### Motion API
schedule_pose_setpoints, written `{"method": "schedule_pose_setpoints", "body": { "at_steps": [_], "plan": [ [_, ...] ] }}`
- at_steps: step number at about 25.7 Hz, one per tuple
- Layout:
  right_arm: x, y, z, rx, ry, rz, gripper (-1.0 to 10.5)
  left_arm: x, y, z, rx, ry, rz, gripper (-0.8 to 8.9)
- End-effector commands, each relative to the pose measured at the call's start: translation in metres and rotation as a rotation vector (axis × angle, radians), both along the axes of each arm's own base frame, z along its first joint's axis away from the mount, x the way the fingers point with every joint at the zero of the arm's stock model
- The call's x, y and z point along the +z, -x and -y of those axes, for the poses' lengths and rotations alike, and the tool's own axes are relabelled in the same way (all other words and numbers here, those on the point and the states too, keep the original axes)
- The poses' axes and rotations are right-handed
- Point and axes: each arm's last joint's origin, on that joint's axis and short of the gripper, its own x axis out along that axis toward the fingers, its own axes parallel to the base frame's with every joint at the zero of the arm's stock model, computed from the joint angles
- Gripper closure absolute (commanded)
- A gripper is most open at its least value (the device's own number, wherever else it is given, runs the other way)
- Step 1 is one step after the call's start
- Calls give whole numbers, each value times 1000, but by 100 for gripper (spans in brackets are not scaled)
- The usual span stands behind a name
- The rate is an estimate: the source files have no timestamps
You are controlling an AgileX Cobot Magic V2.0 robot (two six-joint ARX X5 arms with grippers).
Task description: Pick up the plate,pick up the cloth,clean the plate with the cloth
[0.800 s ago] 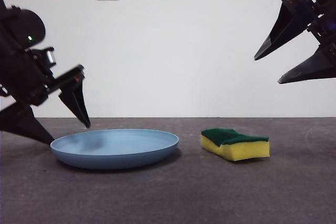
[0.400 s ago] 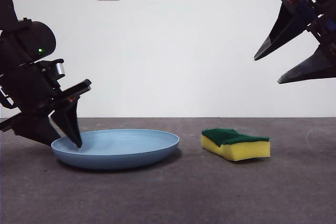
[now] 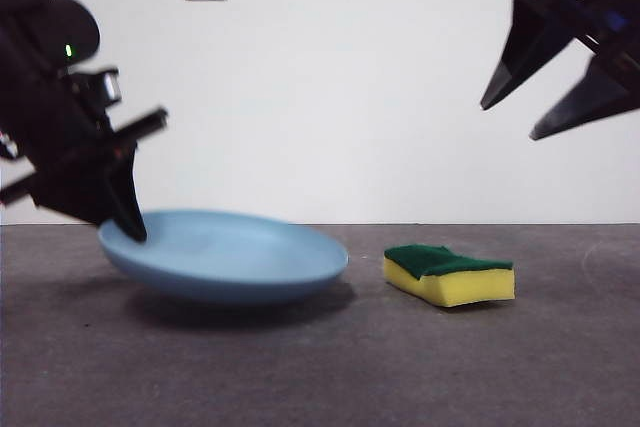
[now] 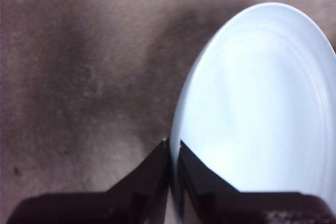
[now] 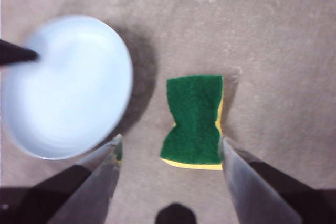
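Front view: the left gripper (image 3: 128,222) pinches the plate (image 3: 225,257) by its left rim, tilted and lifted off the table (image 3: 320,367). Left wrist view shows its jaws pressed on that rim; the plate pickup is in hand. Right wrist view: the right gripper (image 5: 170,153), spread wide, hangs above the cloth (image 5: 194,120), which lies right of the plate and needs a descent to grasp.

Left claw (image 4: 174,146) clamped on plate (image 4: 257,108) rim; right claw (image 5: 170,142) spread, raised

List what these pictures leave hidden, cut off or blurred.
- Left wrist view: the plate is cut off by the picture's edge, and the left gripper covers the pinched rim.
- Right wrist view: the plate is motion-blurred.
- Front view: whether the plate's lower side touches the table is lost in shadow.
- The cloth shows no underside; the right gripper is cut off.
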Motion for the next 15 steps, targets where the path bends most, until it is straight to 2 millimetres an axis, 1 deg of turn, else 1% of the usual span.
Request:
{"method": "schedule_pose_setpoints", "body": {
  "at_steps": [1,4,8,9,12,15],
  "plan": [
    [2,-10,-13,61,105,12,635,16,12,2,-47,-13,45,821],
    [-3,-21,-27,92,174,-15,635,36,24,1,-68,-14,89,821],
    [-23,-38,-45,117,248,-76,635,60,41,0,-76,-3,148,821],
    [-33,-45,-50,130,265,-104,635,67,46,-1,-76,1,164,821],
    [-55,-55,-58,147,289,-165,635,78,56,-3,-76,6,192,821],
    [-86,-67,-63,153,336,-229,636,87,65,-5,-75,8,206,821]
  ]
}}
